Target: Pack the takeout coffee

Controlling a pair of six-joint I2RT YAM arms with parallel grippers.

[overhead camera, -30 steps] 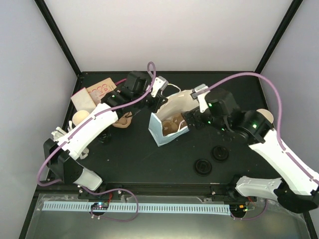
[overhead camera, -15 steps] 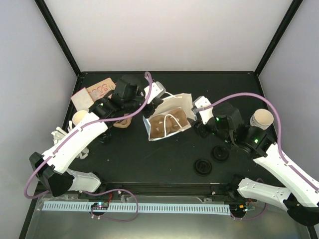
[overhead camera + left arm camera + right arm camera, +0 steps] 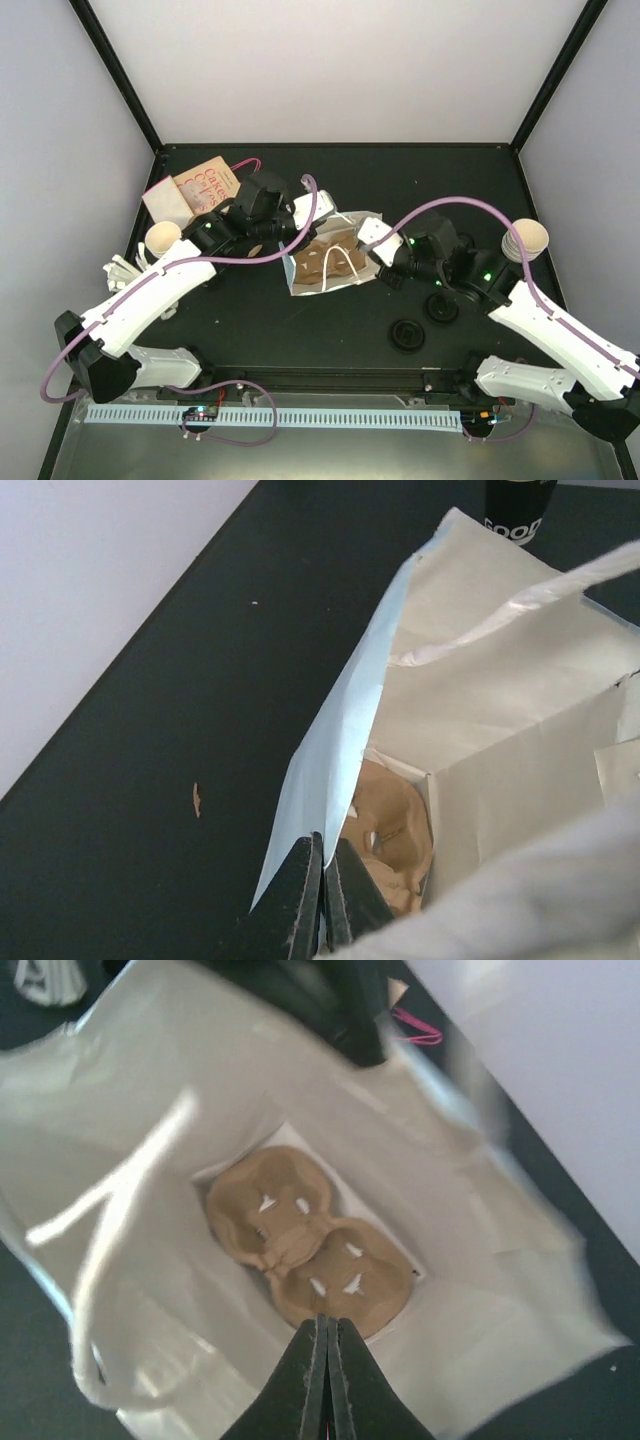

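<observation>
In the top external view, the white paper carrier bag (image 3: 312, 287) is standing upright on the black table (image 3: 250, 320), directly between the left gripper (image 3: 293, 240) and the right gripper (image 3: 380, 262). In the left wrist view, the left gripper (image 3: 322, 900) is pinching the bag's pale-blue side wall, its jaws almost together. The brown moulded-pulp cup carrier (image 3: 392, 830) is sitting inside, just ahead of the tips. In the right wrist view, the right gripper (image 3: 325, 1335) is pointing into the bag mouth with its jaws pressed together. Whether paper is trapped between them cannot be determined. The carrier is lying directly ahead.
</observation>
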